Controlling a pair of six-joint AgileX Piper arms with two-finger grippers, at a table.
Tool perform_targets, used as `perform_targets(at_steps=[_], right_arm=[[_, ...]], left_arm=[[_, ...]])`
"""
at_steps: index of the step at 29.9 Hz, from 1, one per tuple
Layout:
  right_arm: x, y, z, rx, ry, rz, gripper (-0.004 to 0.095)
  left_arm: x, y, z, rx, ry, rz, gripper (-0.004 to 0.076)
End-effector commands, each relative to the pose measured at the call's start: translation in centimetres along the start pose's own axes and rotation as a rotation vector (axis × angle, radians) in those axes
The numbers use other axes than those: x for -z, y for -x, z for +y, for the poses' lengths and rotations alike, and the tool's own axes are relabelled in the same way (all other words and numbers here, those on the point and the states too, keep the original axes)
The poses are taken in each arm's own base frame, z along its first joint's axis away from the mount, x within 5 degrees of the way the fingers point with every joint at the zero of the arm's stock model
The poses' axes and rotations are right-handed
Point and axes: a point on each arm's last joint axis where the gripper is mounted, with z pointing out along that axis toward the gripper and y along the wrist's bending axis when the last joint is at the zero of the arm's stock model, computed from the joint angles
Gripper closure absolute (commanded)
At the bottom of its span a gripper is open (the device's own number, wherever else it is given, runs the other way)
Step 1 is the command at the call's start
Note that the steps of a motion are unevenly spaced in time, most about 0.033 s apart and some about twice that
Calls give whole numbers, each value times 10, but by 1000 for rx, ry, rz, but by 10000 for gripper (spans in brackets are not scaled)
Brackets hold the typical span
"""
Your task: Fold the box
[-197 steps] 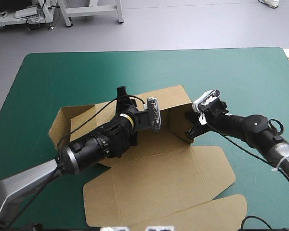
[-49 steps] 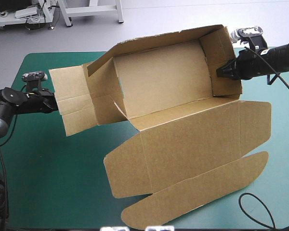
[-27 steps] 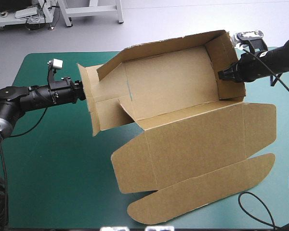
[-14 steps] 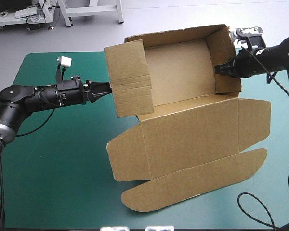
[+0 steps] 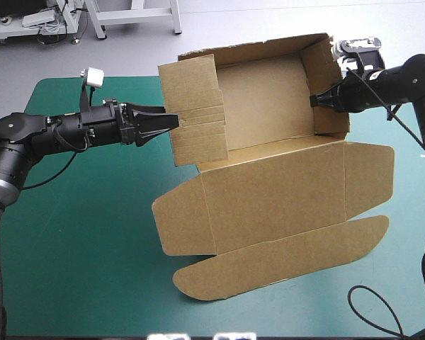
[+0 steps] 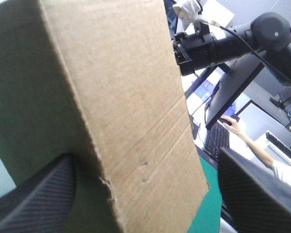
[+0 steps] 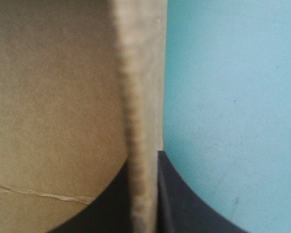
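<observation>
The brown box (image 5: 269, 106) hangs tilted above the teal-green cover (image 5: 78, 248), its inside facing up and toward me. Its walls are raised and its lid (image 5: 283, 205) slopes down to the table. My left gripper (image 5: 163, 122) is open, and its fingers straddle the edge of the left end flap (image 5: 195, 106). In the left wrist view the flap (image 6: 121, 97) stands between the spread fingers of the left gripper (image 6: 145, 170). My right gripper (image 5: 317, 99) is shut on the box's right end wall. The right wrist view shows that wall's edge (image 7: 136, 97) pinched in the right gripper (image 7: 144, 170).
The lid's rounded tuck flap (image 5: 283, 265) reaches toward the table's front edge. Teal-green cover shows to the left of the box and in front of it. The right arm (image 6: 223, 43) appears beyond the flap in the left wrist view.
The left arm swung the left end flap inward across the box's end. Just before now, its fingers spread apart from their grip on that flap. The right gripper kept its hold.
</observation>
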Motion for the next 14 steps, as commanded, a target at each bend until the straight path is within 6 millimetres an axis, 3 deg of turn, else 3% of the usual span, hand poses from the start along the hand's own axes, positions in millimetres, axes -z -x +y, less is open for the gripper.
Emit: perform_targets(at_steps=[1,10,14], right_arm=[[23,13,12,-7,17,-133,924],[17,19,28,11,6,-177,924],[11,23,41,21,-40,-207,924]], left_arm=[[6,9,-29,-37,-116,-21,50],[-9,12,-34,-64,-54,-22,51],[-19,21,-44,-113,141,64,52]])
